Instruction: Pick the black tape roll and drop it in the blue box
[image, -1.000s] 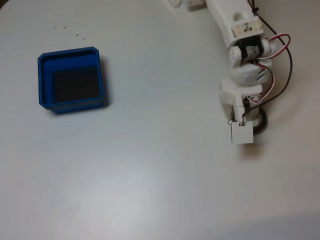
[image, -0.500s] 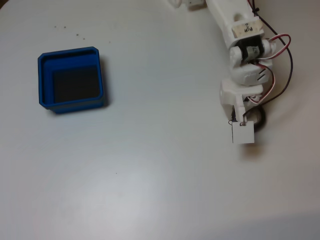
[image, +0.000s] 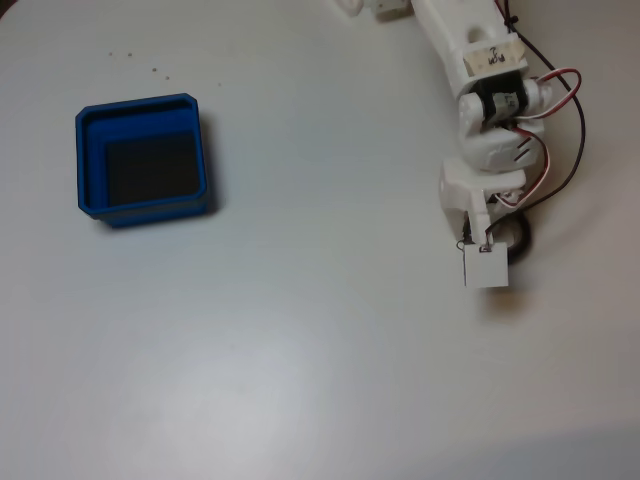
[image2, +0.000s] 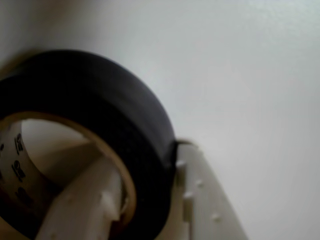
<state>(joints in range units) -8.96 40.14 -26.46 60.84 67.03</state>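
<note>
The black tape roll (image2: 100, 100) lies close up in the wrist view, its beige core ring at the lower left. One white finger (image2: 85, 205) reaches inside the core and the other finger (image2: 205, 200) presses the outer black wall, so my gripper (image2: 150, 200) is shut on the roll's wall. In the fixed view my gripper (image: 505, 243) hangs at the right over the table, with just a black arc of the tape roll (image: 523, 241) peeking from under it. The blue box (image: 140, 104) sits far to the left, its dark floor bare.
The white arm (image: 470, 50) comes down from the top right, with red, white and black wires (image: 565, 130) looping at its right side. A white square tag (image: 485, 268) hangs below the wrist. Bare pale table (image: 320, 300) stretches between gripper and box.
</note>
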